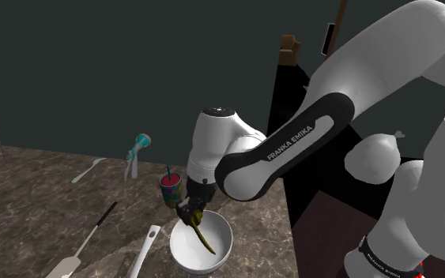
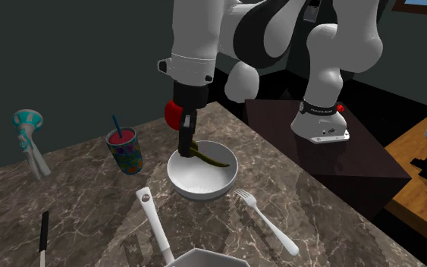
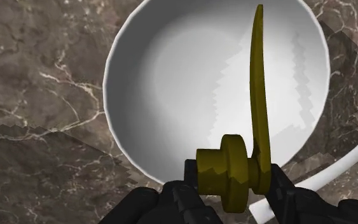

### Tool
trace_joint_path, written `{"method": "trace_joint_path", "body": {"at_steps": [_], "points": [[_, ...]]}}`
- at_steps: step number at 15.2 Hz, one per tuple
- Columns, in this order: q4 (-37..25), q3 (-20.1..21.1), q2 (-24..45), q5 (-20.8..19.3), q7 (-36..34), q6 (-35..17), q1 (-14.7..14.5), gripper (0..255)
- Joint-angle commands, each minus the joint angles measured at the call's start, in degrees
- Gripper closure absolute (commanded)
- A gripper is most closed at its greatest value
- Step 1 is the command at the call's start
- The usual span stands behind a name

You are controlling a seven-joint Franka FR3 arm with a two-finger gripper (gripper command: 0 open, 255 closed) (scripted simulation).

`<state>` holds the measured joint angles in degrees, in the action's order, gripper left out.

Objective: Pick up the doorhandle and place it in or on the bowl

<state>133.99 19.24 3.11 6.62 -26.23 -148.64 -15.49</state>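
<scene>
We see the pincer (image 3: 231,177) closed on the doorhandle (image 3: 258,108), its black fingers (image 3: 284,191) clasping the olive-gold piece at its round base. The long lever reaches out from the fingers over the hollow of the white bowl (image 3: 171,95). In the second exterior view the lever slants down inside the bowl, but we cannot tell whether its tip touches the bottom. The bowl stands on the dark marbled desk (image 2: 90,212). A patterned cup with a straw (image 2: 126,152) stands near it, and a white fork (image 2: 265,216) lies just beside it.
</scene>
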Motion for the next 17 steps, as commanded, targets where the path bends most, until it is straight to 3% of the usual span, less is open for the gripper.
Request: {"method": "trace_joint_path", "body": {"at_steps": [1, 4, 12, 13, 17], "points": [[0.5, -0.1, 1.1, -0.4, -0.1, -1.6, 0.0, 255], [1.1, -0.2, 3.3, -1.3, -0.5, -4.2, -0.2, 255], [1.1, -0.2, 3.3, -1.3, -0.5, -4.2, -0.2, 255], [1.1, -0.2, 3.3, -1.3, -0.5, -4.2, -0.2, 0], [1.0, -0.2, 3.3, -1.3, -0.5, -4.2, -0.2, 0]]}}
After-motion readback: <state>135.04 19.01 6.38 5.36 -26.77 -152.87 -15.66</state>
